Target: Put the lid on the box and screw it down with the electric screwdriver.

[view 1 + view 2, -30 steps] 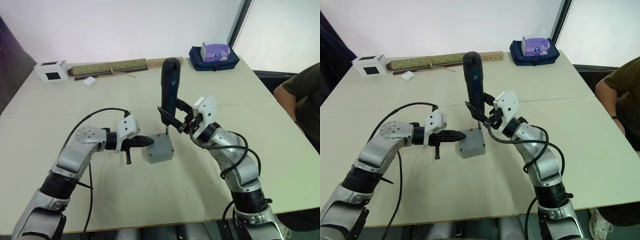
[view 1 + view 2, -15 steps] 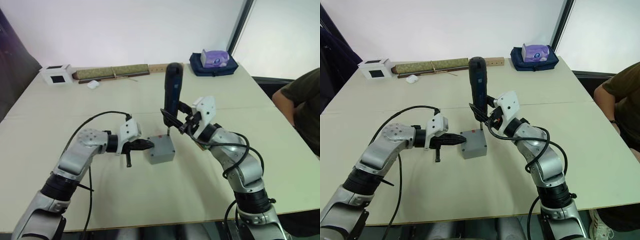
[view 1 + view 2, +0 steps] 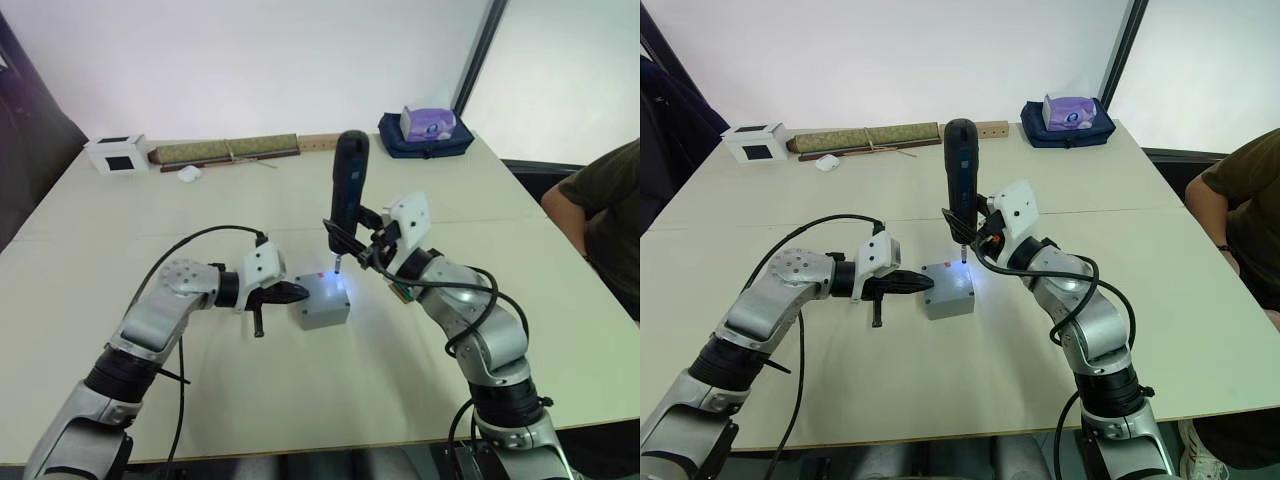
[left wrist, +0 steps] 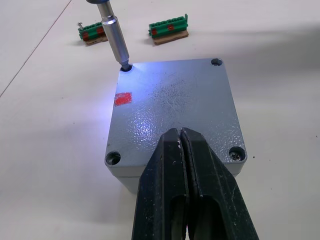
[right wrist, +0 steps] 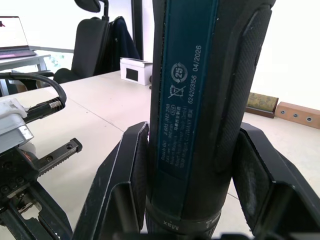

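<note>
The lid sits on the box mid-table, red mark up. The right gripper is clamped around the screwdriver, holding it upright with the bit in the lid's corner screw hole next to the red mark, and its light glows across the lid. The left gripper is pinched closed with nothing in it, tips resting on the lid's opposite edge. Two green connector pieces lie just beyond the box.

The lid is rough-textured grey metal with a slight sheen; the electric screwdriver is matt black plastic.
</note>
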You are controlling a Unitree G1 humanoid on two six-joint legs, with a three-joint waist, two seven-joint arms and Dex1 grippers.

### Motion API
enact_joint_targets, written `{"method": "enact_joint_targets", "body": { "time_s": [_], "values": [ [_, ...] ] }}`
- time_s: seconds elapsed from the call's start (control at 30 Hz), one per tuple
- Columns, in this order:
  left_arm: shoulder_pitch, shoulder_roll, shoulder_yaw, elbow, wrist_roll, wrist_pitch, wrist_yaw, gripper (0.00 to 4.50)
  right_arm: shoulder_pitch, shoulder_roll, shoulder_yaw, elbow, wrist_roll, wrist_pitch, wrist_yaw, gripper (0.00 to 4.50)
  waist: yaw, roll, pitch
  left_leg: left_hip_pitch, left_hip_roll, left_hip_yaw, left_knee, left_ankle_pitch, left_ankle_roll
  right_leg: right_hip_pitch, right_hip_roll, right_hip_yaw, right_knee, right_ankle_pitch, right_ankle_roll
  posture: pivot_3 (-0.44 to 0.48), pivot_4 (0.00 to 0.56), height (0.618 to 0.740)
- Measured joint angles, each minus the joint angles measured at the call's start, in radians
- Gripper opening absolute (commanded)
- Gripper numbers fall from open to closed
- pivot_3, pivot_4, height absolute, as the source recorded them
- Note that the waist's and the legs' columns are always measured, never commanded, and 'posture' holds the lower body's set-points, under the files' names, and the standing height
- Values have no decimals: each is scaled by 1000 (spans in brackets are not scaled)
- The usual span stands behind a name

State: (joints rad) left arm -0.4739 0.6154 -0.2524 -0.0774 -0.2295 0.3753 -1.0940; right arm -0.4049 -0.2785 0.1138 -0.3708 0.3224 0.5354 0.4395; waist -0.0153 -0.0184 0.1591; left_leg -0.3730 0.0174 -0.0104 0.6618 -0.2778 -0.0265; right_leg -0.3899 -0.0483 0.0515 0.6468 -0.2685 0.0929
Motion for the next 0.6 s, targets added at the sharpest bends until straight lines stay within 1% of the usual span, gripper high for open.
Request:
{"method": "enact_joint_targets", "body": {
  "time_s": [0.27, 0.4, 0.47, 0.53, 0.6],
  "values": [
    [0, -6, 1, 1, 1, -3, 0, 0, -22, -16, -1, -16, -1, 11, -2, 1802, 2, 0, 0, -1, 0, 0, 0, 0, 0, -1, -1, 0, -1, 0, 0, 0, 150, 740],
    [-1, -9, 2, 0, -1, -9, 0, 0, -64, -4, -22, -22, 28, 82, -29, 1802, 2, 1, 2, -5, 0, 0, 0, 0, 0, -4, -1, 0, -1, 0, 0, 0, 150, 740],
    [-3, -10, 4, -3, -2, -10, 0, 0, -104, -4, -38, -25, 50, 146, -51, 1802, 1, 2, 4, -9, 0, -1, 0, 0, 0, -9, -1, 1, -1, 0, 0, 0, 150, 740],
    [-6, -11, 10, -7, -8, -9, -2, 0, -186, -4, -82, -35, 82, 243, -98, 1802, 1, 3, 6, -19, 0, -2, 2, 0, 0, -19, -1, 1, 2, 1, 0, 0, 150, 740],
    [-7, -11, 14, -11, -21, -3, -4, 0, -273, -13, -151, -43, 119, 339, -146, 1802, 2, 4, 8, -20, 0, -2, 2, 0, 0, -20, -1, 0, 1, 2, 3, 0, 150, 740]
  ]
}}
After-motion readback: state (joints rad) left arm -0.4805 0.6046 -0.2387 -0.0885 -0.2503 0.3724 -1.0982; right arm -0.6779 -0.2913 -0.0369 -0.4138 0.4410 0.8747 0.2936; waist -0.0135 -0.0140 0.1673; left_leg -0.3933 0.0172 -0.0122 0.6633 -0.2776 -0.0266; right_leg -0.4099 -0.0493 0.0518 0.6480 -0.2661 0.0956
